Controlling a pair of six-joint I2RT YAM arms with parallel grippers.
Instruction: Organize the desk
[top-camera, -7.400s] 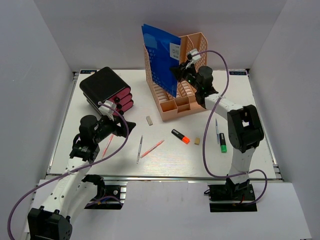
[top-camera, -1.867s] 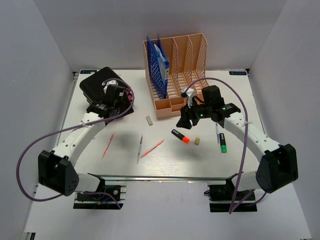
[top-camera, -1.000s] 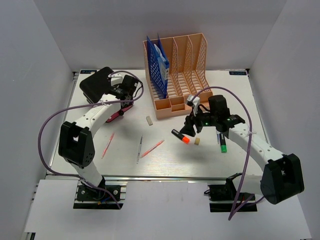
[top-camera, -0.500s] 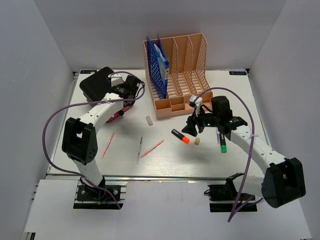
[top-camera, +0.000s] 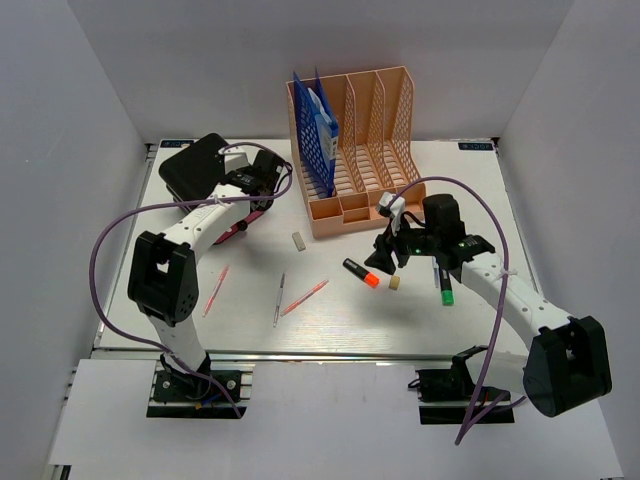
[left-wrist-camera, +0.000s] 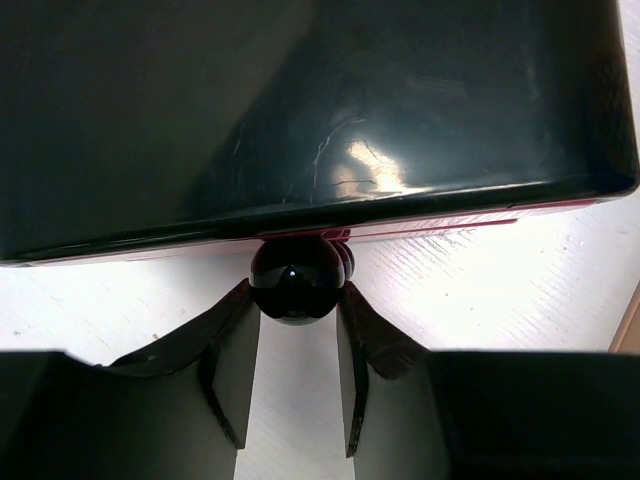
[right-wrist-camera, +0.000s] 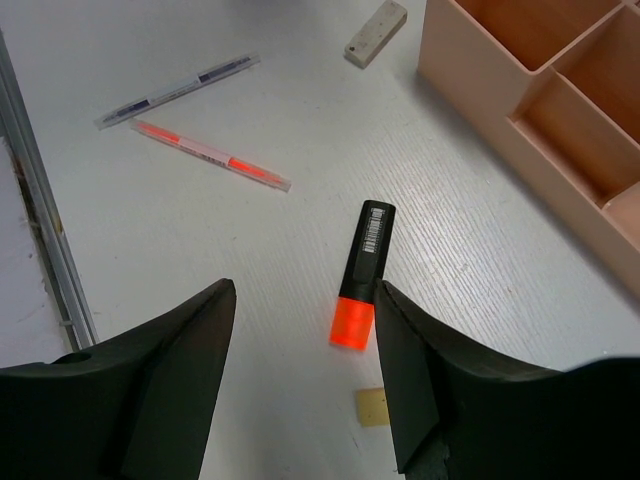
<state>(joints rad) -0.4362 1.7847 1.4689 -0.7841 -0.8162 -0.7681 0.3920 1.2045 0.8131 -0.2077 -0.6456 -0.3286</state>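
On the white desk (top-camera: 480, 200) a black drawer unit (top-camera: 200, 170) with red drawers stands at the back left. My left gripper (top-camera: 262, 180) is at its front. In the left wrist view the left gripper (left-wrist-camera: 295, 293) is shut on a round black drawer knob (left-wrist-camera: 297, 285), a finger touching each side. My right gripper (top-camera: 378, 262) hovers open over an orange-capped black highlighter (top-camera: 361, 272). In the right wrist view the highlighter (right-wrist-camera: 362, 275) lies close to the right finger of the right gripper (right-wrist-camera: 305, 290), untouched.
A peach file rack (top-camera: 355, 150) holding blue folders (top-camera: 318, 130) stands at the back centre. Loose on the desk lie two pink pens (top-camera: 216, 290) (top-camera: 304, 297), a grey pen (top-camera: 279, 298), two erasers (top-camera: 297, 241) (top-camera: 394, 283), a green marker (top-camera: 446, 291) and a blue pen (top-camera: 434, 265).
My left gripper has settled a little closer against the drawer unit's front. The right gripper has moved from the file rack to above the highlighter and opened.
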